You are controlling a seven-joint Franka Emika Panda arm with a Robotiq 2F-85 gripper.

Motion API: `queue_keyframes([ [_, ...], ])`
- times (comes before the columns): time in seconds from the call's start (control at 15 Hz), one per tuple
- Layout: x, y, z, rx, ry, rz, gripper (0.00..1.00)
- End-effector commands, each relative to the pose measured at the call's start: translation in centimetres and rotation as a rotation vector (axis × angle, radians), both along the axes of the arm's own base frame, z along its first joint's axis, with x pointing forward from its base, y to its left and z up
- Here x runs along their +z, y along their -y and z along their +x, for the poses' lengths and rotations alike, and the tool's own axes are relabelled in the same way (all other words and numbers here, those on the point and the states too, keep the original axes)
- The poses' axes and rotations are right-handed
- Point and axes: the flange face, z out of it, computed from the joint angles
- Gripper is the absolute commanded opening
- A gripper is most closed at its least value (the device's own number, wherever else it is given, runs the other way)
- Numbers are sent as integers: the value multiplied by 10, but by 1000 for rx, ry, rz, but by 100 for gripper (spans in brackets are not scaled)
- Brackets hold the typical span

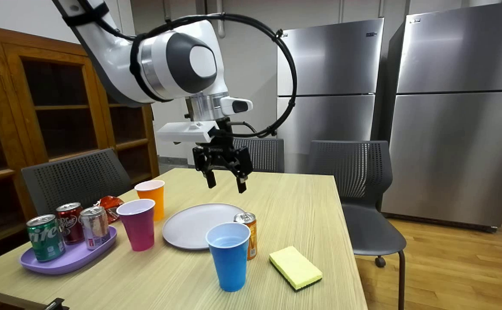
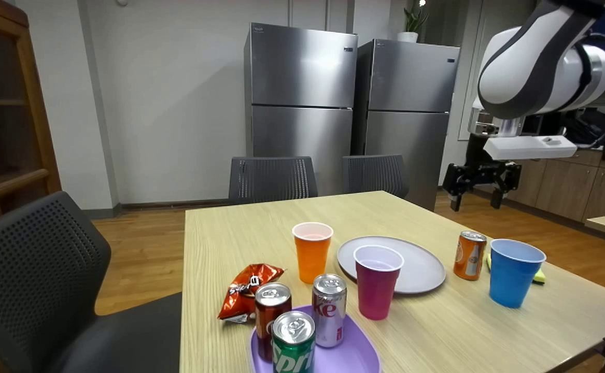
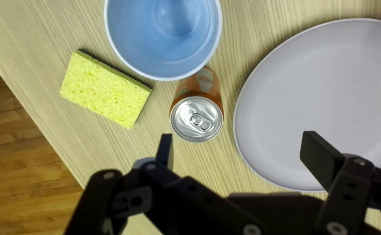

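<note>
Wood grain runs across the pale table (image 1: 298, 215). Above it, near the centre in an exterior view, the gripper (image 1: 226, 185) hangs, fingers apart. Past its fingertips in the wrist view, an orange can (image 3: 197, 119) stands mid-frame, just beside a smooth grey plate (image 3: 308, 91) at right. At top I see down to the base of a round blue cup (image 3: 164, 36); a porous yellow sponge (image 3: 105, 88) lies upper left. At lower left in an exterior view, a purple tray (image 1: 78, 258) holds three metal cans (image 1: 71, 226), near a magenta cup (image 1: 138, 228).
</note>
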Motion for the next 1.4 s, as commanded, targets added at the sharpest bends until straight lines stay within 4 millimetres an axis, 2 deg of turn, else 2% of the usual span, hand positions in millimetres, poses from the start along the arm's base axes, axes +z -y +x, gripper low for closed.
queue_keyframes([
  [0.0, -16, 18, 17, -5, -6, -2, 100],
  [0.53, -55, 32, 35, -24, -54, -2, 100],
  [0.87, -74, 37, 38, -30, -88, 2, 100],
  [1.33, -91, 39, 38, -29, -121, 3, 100],
])
